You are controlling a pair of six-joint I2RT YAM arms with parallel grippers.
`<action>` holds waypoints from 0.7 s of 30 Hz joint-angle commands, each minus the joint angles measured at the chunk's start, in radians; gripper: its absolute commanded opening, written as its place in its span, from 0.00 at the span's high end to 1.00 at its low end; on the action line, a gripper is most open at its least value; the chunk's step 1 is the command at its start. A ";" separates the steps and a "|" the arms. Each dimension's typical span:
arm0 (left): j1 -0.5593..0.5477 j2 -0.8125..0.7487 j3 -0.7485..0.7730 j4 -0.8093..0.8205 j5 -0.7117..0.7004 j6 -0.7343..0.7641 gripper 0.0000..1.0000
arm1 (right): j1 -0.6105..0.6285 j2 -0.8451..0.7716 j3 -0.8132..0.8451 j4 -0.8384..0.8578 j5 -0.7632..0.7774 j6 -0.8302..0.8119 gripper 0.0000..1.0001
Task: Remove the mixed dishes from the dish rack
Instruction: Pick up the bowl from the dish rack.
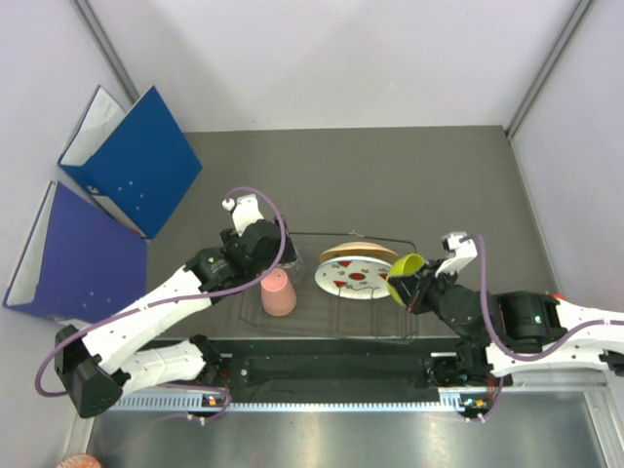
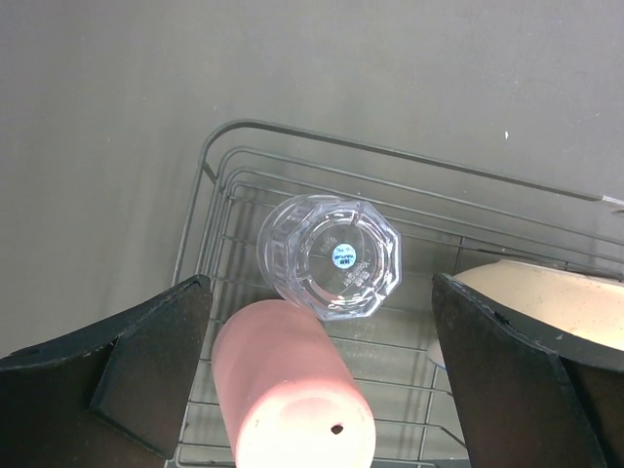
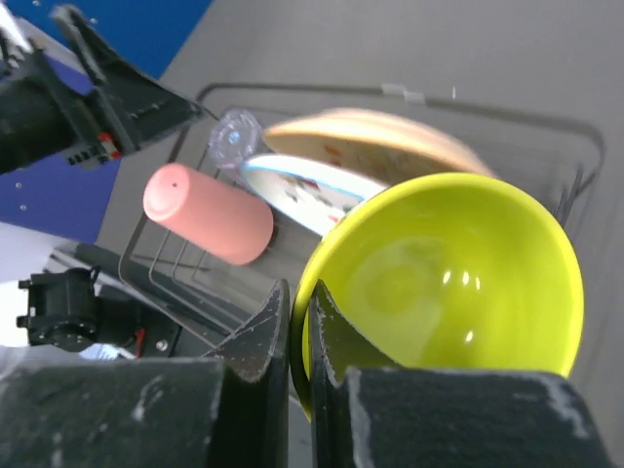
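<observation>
My right gripper (image 3: 297,302) is pinching the rim of the bowl (image 3: 448,283), with one finger inside the rim and one outside, jaws narrow around the thin wall. The bowl is sitting at the right end of the rack (image 1: 390,237), just beside the white plate (image 1: 351,276) and the tan plate (image 1: 358,253), which are standing on edge in the middle of the rack. The bowl is tilting on its side, and its mouth is facing back toward my right wrist. I cannot tell if it is already free of the wires. I am judging that the move must go up and then outward, away from the right end of the rack, so the bowl is not knocking the white plate.

My left gripper (image 2: 319,288) is hanging wide and holding nothing above the left end of the rack. The glass (image 2: 330,255) and the cup (image 2: 292,390) are standing under it, touching each other, and the cup's closed bottom is pointing up.
</observation>
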 commanded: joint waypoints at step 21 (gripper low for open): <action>0.007 0.040 0.498 0.010 -0.052 0.489 0.01 | -0.089 0.560 0.491 0.182 -0.152 -1.036 1.00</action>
